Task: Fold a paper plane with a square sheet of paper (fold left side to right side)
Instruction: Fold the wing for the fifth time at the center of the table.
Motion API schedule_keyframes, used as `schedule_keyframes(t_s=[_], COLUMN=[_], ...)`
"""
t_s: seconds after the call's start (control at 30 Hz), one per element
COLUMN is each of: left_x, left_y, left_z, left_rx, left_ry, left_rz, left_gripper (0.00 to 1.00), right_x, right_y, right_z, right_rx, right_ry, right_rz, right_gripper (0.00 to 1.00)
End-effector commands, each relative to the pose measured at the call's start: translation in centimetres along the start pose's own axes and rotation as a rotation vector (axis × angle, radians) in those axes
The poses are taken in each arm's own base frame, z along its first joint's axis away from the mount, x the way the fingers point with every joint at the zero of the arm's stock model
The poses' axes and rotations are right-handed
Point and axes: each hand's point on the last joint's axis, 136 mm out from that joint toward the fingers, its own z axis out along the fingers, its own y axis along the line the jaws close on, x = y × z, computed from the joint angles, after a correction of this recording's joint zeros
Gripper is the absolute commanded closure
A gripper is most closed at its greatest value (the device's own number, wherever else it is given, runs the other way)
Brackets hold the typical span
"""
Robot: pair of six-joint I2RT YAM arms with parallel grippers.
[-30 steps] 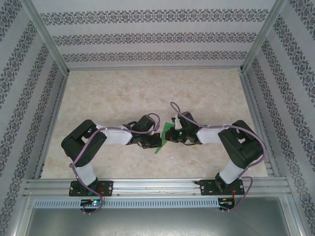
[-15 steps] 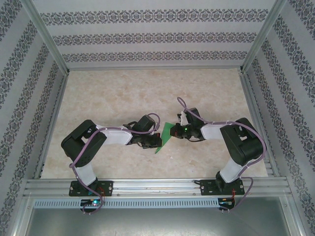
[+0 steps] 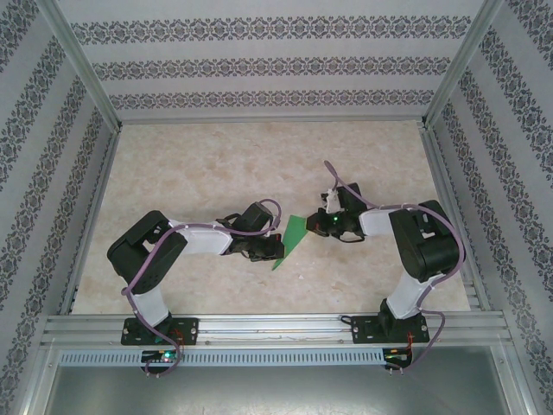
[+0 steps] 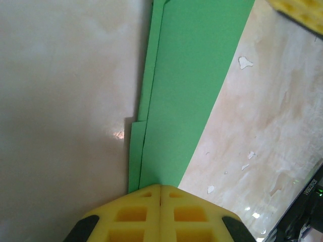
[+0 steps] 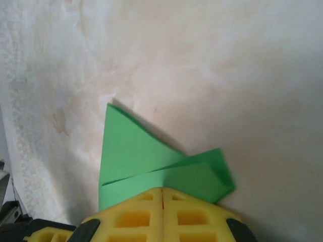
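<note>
We take this for a robotics lab test cell rather than a home or a shop. A marble-look bench (image 3: 216,164) is boxed in on three sides by panels (image 3: 259,65) of striped, ornamented wallpaper, held in bare aluminium posts (image 3: 82,65). Along its near edge runs an aluminium rail (image 3: 276,327). Bolted to it side by side we see a left arm (image 3: 155,251) and a right arm (image 3: 423,246), with a slotted cable duct (image 3: 276,356) just below.

paper plane (image 3: 290,239) on table (image 3: 216,164), between left jaws and right jaws
</note>
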Motion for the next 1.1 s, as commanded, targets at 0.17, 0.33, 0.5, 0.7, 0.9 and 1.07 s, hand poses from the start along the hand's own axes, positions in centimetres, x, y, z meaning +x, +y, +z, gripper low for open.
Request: schedule_keyframes(t_s=[0.17, 0.33, 0.5, 0.7, 0.9, 1.07], left_x=[4.3, 3.9, 3.4, 2.7, 2.5, 2.3], left_y=[7.9, 7.5, 6.6, 5.7, 5.3, 4.8], left_z=[0.1, 0.0, 0.0, 0.0, -0.1, 0.0], left_rx=[-0.291, -0.273, -0.242, -0.206, -0.188, -0.166], left_ry=[0.091, 0.077, 0.059, 0.032, 0.024, 0.018], left_rz=[-0.074, -0.071, -0.064, -0.061, -0.055, -0.055], left_gripper=[1.00, 1.00, 1.00, 1.00, 1.00, 1.00], right_x=[-4.4, -6.1, -6.9, -2.0, 3.4, 4.7], right_y=[-4.8, -3.9, -0.2, 4.1, 6.8, 6.8], right_z=[-1.1, -2.6, -6.0, -5.7, -1.4, 1.1], right_rx=[0.171, 0.154, 0.119, 0.007, -0.036, -0.019], right_ry=[-0.115, -0.155, -0.213, -0.143, -0.028, 0.012], right_rz=[0.037, 0.024, -0.044, -0.045, -0.029, -0.032], right_gripper=[1.00, 1.00, 1.00, 1.00, 1.00, 1.00])
